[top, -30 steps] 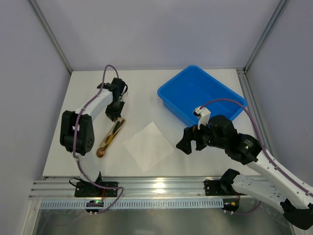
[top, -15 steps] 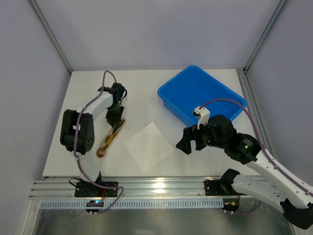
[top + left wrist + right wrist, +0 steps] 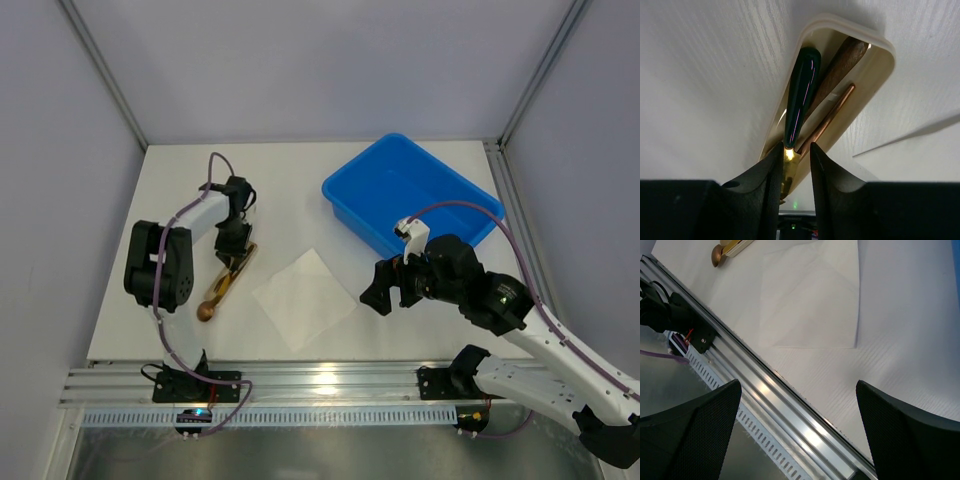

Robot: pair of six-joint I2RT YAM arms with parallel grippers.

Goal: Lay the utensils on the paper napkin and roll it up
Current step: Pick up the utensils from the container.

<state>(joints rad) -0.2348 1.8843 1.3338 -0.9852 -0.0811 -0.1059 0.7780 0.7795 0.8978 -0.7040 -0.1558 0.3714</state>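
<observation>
The gold-bronze utensils (image 3: 225,281) lie side by side left of the white paper napkin (image 3: 303,298), the spoon's round bowl (image 3: 206,311) nearest the table's front. In the left wrist view their slim handles (image 3: 801,97) rest in a cream oblong holder (image 3: 875,75). My left gripper (image 3: 233,248) hangs over their middle, jaws a little apart. The gold neck below a dark green handle lies between the fingers of this gripper (image 3: 795,147), against the left one, with a gap to the right one. My right gripper (image 3: 385,290) stands wide open and empty right of the napkin (image 3: 815,300).
A blue plastic bin (image 3: 410,195) stands at the back right, just behind the right arm. The aluminium rail (image 3: 765,390) runs along the table's near edge under the right gripper (image 3: 797,385). The spoon bowl (image 3: 717,256) shows at the right wrist view's top left.
My left gripper has come a little nearer along the utensils, over their middle, and its jaws have parted slightly. The right arm has not moved.
</observation>
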